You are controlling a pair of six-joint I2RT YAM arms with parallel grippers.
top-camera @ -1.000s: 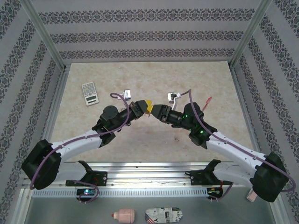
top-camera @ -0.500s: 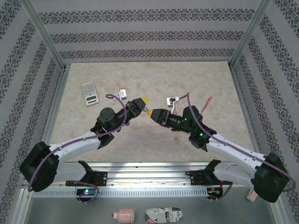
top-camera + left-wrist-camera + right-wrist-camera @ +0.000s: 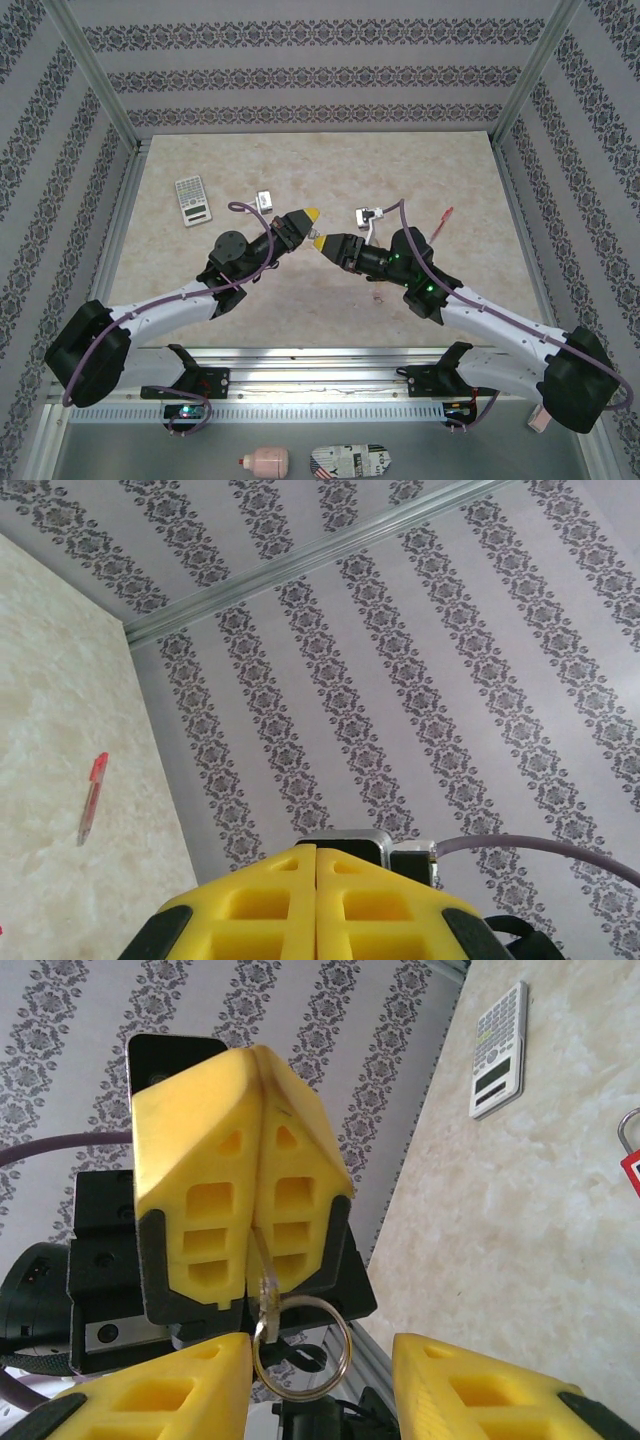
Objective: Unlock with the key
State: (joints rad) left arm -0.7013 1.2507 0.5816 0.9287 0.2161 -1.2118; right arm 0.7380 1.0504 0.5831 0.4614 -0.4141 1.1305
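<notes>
The left hand (image 3: 255, 1160) is clamped on the small silver metal key (image 3: 263, 1295), its wire ring hanging free. The right hand (image 3: 322, 241) stands open opposite. A mistimed handover could drop the key onto the beige marbled surface (image 3: 330, 170), where the red padlock (image 3: 630, 1155) lies apart.

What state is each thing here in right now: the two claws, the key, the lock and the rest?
Left gripper: shut on the key.
Right gripper: open, holding nothing.
Key: pinched in the left gripper, not in the lock.
Red padlock: lying on the table; locked or not, cannot tell.
Calculator: lying flat, face up.
Red pen: lying on the table, untouched.
</notes>
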